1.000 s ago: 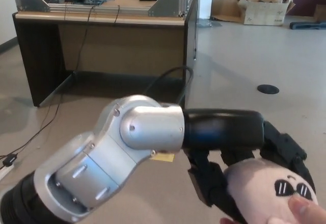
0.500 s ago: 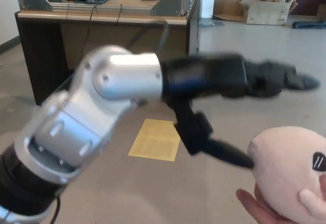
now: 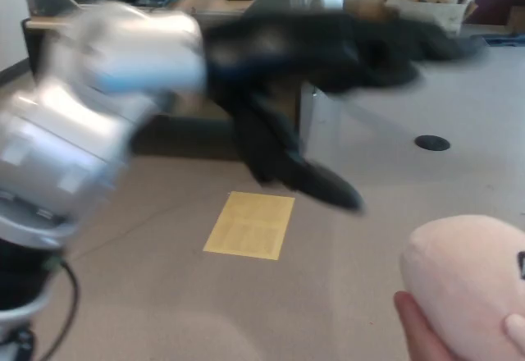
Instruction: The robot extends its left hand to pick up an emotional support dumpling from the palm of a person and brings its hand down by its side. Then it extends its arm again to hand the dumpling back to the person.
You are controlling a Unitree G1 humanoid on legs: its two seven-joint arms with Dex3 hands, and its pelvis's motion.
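Left hand [image 3: 344, 57] is heavily motion-blurred, sweeping high across the upper frame; fingers look spread w/ one dark digit trailing down toward mid-frame, and it holds nothing as far as I can see. A sec ago it was wrapped round the dumpling; half a sec ago it had already let go and risen. Now it's higher again and well apart from the plush. My read: that's the hand-back done and the arm retracting, or else a grasp that slipped — can't say which from here.

Dumpling [image 3: 467, 283] sits bottom right, resting in the person's palm [image 3: 426, 332], its own stubby limb showing at the right edge over its lower side. It's cut by the frame edge, so long axis is hard to call; visible part reads as a rounded dome, about as tall as wide. Face marking is just a dark sliver at the right edge, so it points right, away from the arm.

Beyond: yellow sheet [image 3: 250, 225] flat on the floor, table [image 3: 164, 25] w/ clutter at back, cardboard box [image 3: 431, 8] far right. Right hand not in shot.
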